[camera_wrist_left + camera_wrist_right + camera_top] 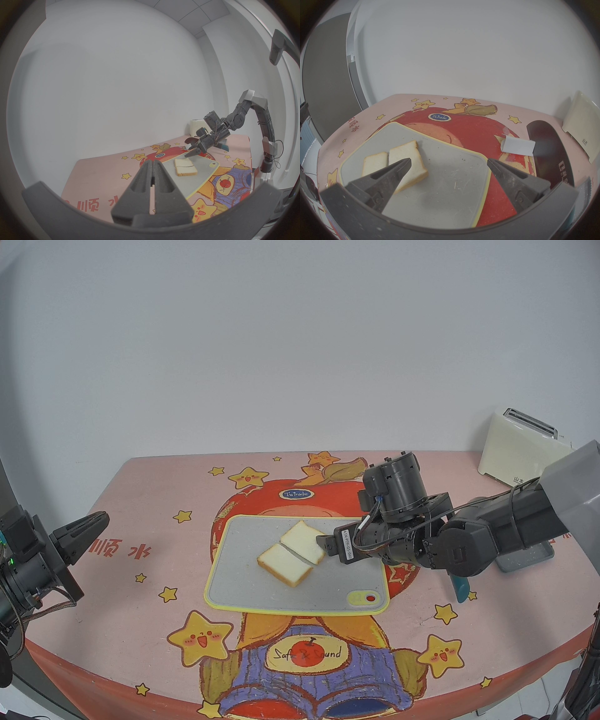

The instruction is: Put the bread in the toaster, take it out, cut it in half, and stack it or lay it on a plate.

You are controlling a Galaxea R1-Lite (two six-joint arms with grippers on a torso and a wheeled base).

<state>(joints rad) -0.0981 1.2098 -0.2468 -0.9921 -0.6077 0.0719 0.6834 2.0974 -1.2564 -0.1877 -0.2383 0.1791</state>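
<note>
In the head view the bread (284, 564), cut into two halves lying side by side with a narrow gap between them, rests on the cutting board (250, 590) at the middle of the table (156, 502); the right gripper (326, 544) hangs just beside the halves, and the toaster (519, 449) stands at the far right; the left gripper (100, 521) sits by the table's left edge, well apart from the board. In the left wrist view the left gripper (152, 187) is clenched on nothing; farther off the right gripper (187, 150) gapes above the bread (186, 170). In the right wrist view the right gripper (448, 161) is spread wide and empty over the cutting board (450, 187), one finger (390, 175) in front of the bread (409, 151).
</note>
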